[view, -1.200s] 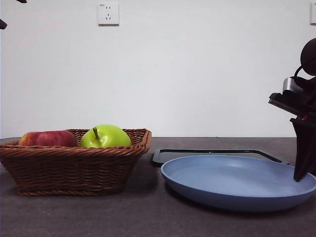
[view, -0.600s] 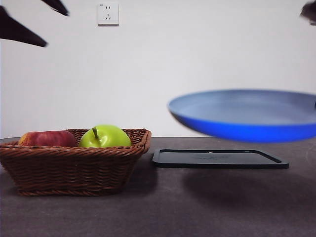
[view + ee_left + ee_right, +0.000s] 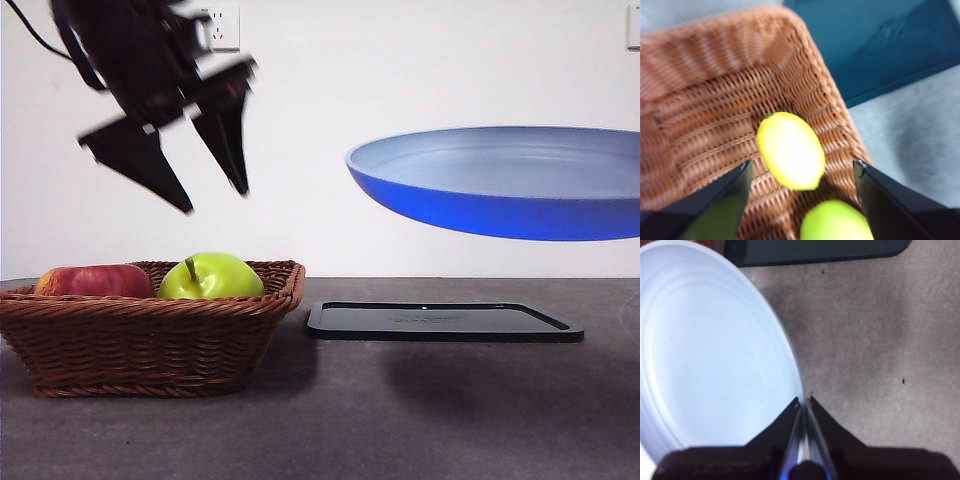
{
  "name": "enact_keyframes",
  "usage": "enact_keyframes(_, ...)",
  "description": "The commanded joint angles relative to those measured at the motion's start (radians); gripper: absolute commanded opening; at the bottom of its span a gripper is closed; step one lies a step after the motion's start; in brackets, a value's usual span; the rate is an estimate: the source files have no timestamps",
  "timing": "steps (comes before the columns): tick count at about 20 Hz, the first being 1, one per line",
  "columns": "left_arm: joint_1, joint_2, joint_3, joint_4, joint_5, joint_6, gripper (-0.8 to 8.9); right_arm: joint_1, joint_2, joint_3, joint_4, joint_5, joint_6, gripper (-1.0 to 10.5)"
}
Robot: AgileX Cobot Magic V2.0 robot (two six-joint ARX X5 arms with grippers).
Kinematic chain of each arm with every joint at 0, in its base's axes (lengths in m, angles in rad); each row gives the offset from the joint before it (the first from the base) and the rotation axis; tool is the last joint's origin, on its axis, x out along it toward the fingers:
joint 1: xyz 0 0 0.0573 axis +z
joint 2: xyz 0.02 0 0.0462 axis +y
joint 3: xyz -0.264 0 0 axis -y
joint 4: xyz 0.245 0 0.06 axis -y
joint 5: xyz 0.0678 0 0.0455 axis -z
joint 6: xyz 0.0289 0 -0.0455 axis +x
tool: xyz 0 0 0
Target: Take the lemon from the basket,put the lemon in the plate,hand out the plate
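Note:
The yellow lemon (image 3: 790, 150) lies in the brown wicker basket (image 3: 715, 90), next to a green apple (image 3: 835, 220). My left gripper (image 3: 802, 165) is open and hangs above the lemon, apart from it. In the front view the left gripper (image 3: 214, 198) is above the basket (image 3: 150, 340), and the lemon is hidden there. My right gripper (image 3: 804, 402) is shut on the rim of the light-blue plate (image 3: 715, 355). The plate (image 3: 500, 185) is empty and hangs in the air at the right, well above the table. The right gripper is out of the front view.
A green apple (image 3: 210, 277) and a red apple (image 3: 95, 281) sit in the basket. A flat black tray (image 3: 445, 320) lies on the grey table under the raised plate; it also shows in the wrist views (image 3: 880, 40) (image 3: 815, 250).
The plate rose off the table and has climbed a little higher. The left gripper came down from the top left corner to above the basket, jaws open.

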Motion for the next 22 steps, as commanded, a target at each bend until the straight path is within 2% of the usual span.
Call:
enact_keyframes(1,-0.028,0.079,0.027,0.027,-0.066,0.002,3.53,0.001,0.003,0.011,0.008,-0.003,-0.008,0.0)
enact_keyframes(2,-0.034,0.110,0.027,0.052,-0.095,-0.010,3.53,0.001,0.003,0.011,0.008,-0.003,-0.008,0.0)
enact_keyframes(5,-0.041,0.175,0.027,0.123,-0.084,-0.031,3.53,0.001,0.003,0.011,0.008,-0.003,-0.009,0.0)
enact_keyframes(10,-0.046,0.264,0.027,0.122,-0.083,-0.033,3.52,0.001,0.003,0.011,0.008,-0.003,-0.016,0.0)
enact_keyframes(12,-0.050,0.266,0.027,0.122,-0.086,-0.007,3.48,0.001,0.003,0.011,0.008,-0.003,-0.016,0.0)
enact_keyframes(13,-0.052,0.266,0.027,0.123,-0.090,-0.002,3.37,0.001,0.003,0.011,0.008,-0.003,-0.016,0.0)
enact_keyframes(15,-0.045,0.261,0.029,0.109,-0.091,0.009,2.09,0.001,0.003,0.011,0.009,-0.002,-0.016,0.0)
enact_keyframes(17,-0.034,0.227,0.029,0.091,-0.092,0.066,1.65,0.001,0.004,0.011,0.012,-0.002,-0.015,0.0)
enact_keyframes(21,0.006,0.012,0.029,0.054,-0.080,0.069,1.65,0.001,0.020,0.011,0.053,-0.005,-0.007,0.0)
enact_keyframes(22,0.007,-0.064,0.029,0.053,-0.042,0.069,1.65,0.002,0.036,0.011,0.062,-0.006,0.029,0.0)
